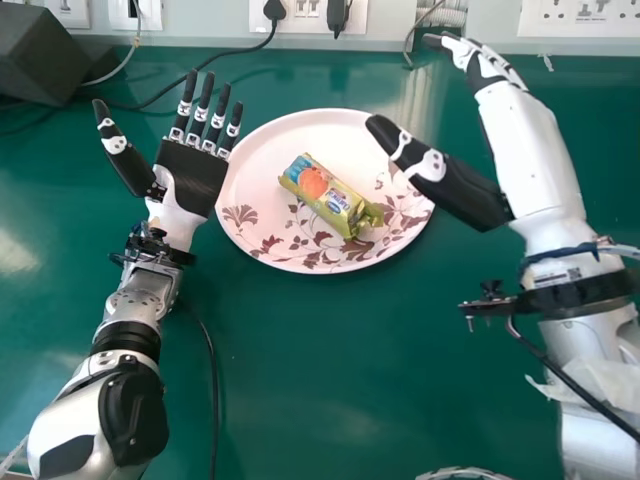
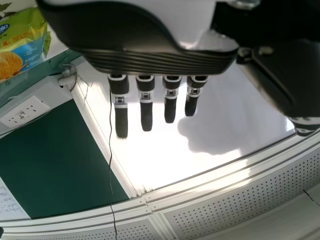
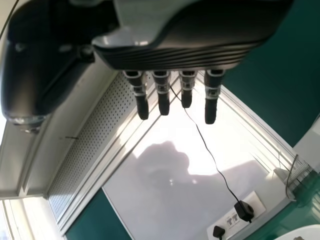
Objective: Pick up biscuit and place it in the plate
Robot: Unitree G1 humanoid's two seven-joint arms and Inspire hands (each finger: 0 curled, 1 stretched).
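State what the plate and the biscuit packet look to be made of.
The plate looks like smooth, hard plastic such as melamine, or possibly glazed ceramic: it has an even pale pink surface with a printed leaf pattern, but the look alone doesn't settle which. The biscuit packet seems to be thin, slightly shiny printed plastic film, judging by its creases and crumpled end.

Round pink floral plate (image 1: 240,195): the right hand (image 1: 450,185) is hiding some rim.
Yellow-green foil biscuit packet (image 2: 22,42): the left wrist view's edge is cropping it.
Black box (image 1: 40,50): the head view's edge is cutting it off.
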